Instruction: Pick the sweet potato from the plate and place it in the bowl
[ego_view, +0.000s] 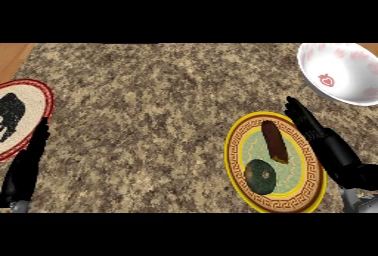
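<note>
both black hands rest low on the counter: left hand and right hand, fingers straight, holding nothing. beside the right hand, the sweet potato lies on the yellow-rimmed plate with a green vegetable; the bowl sits far right.

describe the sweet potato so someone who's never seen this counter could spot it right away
On the granite counter, find the yellow-rimmed plate at the right, just left of the right robot hand. The sweet potato lies on its upper half. It is long, thin and reddish-brown, unlike the round dark green vegetable below it.
</note>
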